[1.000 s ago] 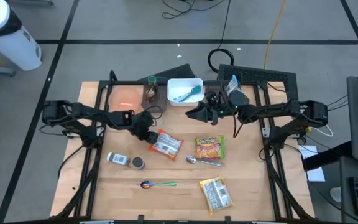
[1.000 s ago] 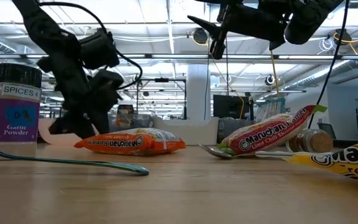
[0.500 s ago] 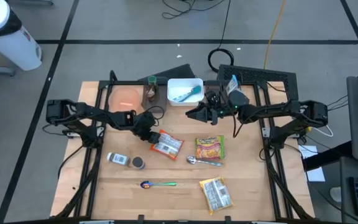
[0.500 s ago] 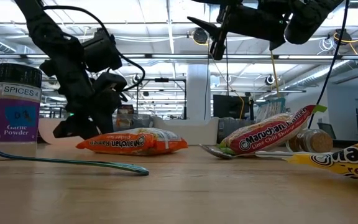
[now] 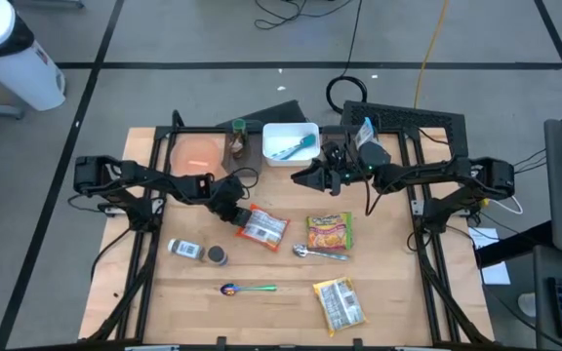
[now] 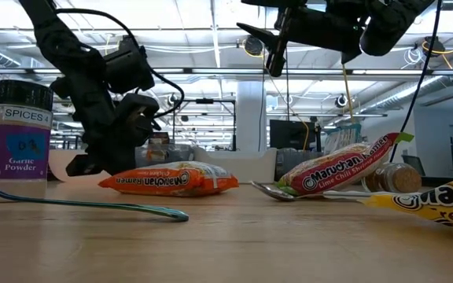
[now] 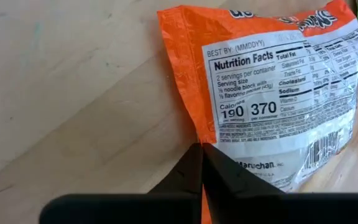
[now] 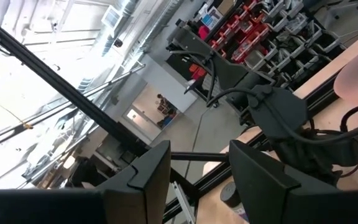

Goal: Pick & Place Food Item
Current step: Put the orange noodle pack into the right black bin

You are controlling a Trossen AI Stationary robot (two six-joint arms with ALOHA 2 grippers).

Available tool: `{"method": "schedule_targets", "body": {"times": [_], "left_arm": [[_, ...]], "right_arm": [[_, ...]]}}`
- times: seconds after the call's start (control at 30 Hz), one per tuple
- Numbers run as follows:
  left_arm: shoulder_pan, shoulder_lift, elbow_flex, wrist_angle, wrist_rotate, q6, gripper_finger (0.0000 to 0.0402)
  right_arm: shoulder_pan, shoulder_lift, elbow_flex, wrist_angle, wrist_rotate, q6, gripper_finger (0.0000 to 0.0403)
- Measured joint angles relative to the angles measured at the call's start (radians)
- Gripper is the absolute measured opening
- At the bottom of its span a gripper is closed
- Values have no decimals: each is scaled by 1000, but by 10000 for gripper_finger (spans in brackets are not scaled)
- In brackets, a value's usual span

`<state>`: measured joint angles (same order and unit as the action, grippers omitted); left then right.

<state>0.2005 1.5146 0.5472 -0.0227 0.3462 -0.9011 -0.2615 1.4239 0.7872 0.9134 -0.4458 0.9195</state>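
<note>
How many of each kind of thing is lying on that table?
Noodle packets: 3
Spoons: 2
Spice jars: 2
White bin: 1
Pink plate: 1
Total: 9

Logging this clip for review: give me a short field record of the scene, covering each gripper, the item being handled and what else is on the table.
left gripper: shut on the edge of the orange ramen packet
packet position: flat on the table
right gripper: open, raised above the table, holding nothing
other packets: two more ramen packs
utensils: two spoons
containers: white bin, spice jar
</note>
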Motion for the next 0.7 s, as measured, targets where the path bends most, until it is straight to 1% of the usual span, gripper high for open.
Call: {"method": "schedule_targets", "body": {"times": [0.2, 0.37, 0.53, 0.63, 0.7], "left_arm": [[10, -2, 0, 57, 42, -2, 5], [31, -7, 15, 56, 75, 3, 3], [37, -11, 51, 55, 84, 49, 2], [37, -11, 88, 56, 109, 102, 2], [37, -11, 113, 53, 122, 135, 2]], "right_arm": [[0, 0, 0, 0, 0, 0, 155], [0, 0, 0, 0, 0, -1, 155], [0, 1, 0, -13, -4, -22, 155], [-1, 1, 0, -41, -5, -46, 155], [-7, 1, 0, -80, -30, -78, 155]]}}
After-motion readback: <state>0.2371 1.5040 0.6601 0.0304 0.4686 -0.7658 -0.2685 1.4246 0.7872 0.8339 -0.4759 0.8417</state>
